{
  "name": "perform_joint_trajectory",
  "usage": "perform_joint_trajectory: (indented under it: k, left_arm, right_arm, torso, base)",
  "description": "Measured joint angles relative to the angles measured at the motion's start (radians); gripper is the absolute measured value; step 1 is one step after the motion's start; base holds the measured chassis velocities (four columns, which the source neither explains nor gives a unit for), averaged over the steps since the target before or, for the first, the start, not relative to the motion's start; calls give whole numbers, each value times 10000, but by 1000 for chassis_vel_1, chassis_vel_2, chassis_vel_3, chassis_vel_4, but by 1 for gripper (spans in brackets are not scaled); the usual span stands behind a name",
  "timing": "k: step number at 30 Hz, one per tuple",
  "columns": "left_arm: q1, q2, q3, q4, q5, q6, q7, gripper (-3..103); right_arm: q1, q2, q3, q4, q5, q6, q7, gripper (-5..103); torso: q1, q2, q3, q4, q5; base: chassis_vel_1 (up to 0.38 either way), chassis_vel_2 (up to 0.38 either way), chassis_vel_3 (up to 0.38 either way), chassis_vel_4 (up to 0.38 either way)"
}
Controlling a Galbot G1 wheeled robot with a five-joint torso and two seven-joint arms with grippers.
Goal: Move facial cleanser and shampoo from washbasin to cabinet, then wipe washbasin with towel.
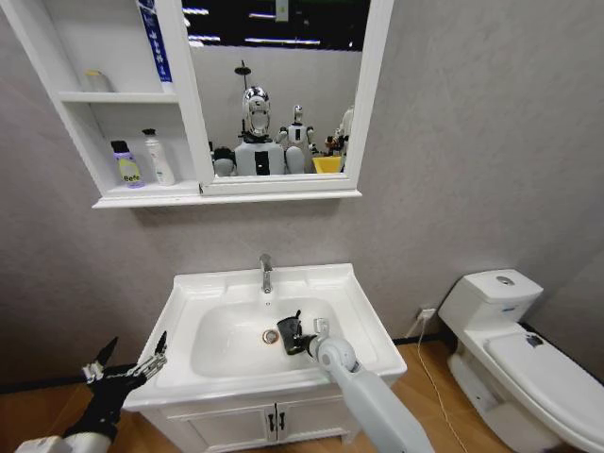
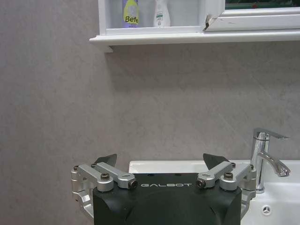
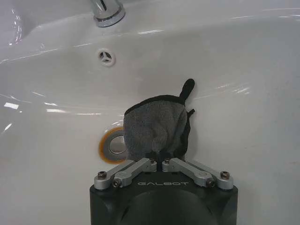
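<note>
White glazed ceramic washbasin (image 1: 363, 307), chrome tap (image 1: 266, 273), brass-toned ring round the drain (image 3: 112, 145). Small dark grey cloth towel (image 3: 157, 129), black-edged. White wall-hung cabinet (image 1: 142, 196): purple bottle with yellow label (image 1: 127, 165), white bottle (image 1: 159, 158). Black-and-silver grippers. Mottled grey wall.

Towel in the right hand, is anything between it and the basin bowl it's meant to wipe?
Nothing visible. The right hand holds the towel inside the washbasin bowl, beside the drain.
</note>
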Motion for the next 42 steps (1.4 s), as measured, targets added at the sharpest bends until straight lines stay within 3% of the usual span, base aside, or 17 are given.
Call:
perform_joint_trajectory:
  k: [9,13,25,35,42]
  left_arm:
    - [0,0,0,0,0,0,0,100]
    - [0,-1,0,-1,0,0,1,100]
    - [0,-1,0,0,0,0,1,100]
    - [0,0,0,0,0,0,0,100]
    - [0,0,0,0,0,0,0,100]
  right_arm:
    - [168,201,-398,-247,-195,-1,-374,0]
    - [262,339,-592,-405,-371,107,-915,0]
    - [500,746,-1196,-858,-733,1122,-2265,0]
    - [583,867,-1177,-1193,-532,1038,-2276,0]
    - [240,511,-839,-734,-144,750,-1725,0]
  torso:
    - [0,0,0,0,-1]
    - [0,0,0,0,0]
    - [0,0,0,1,0]
    - [0,0,0,1,1]
    - [0,0,0,0,2]
  base:
    - [0,0,0,0]
    - [0,0,0,0]
    - [0,0,0,0]
    - [0,0,0,0]
    - [0,0,0,0]
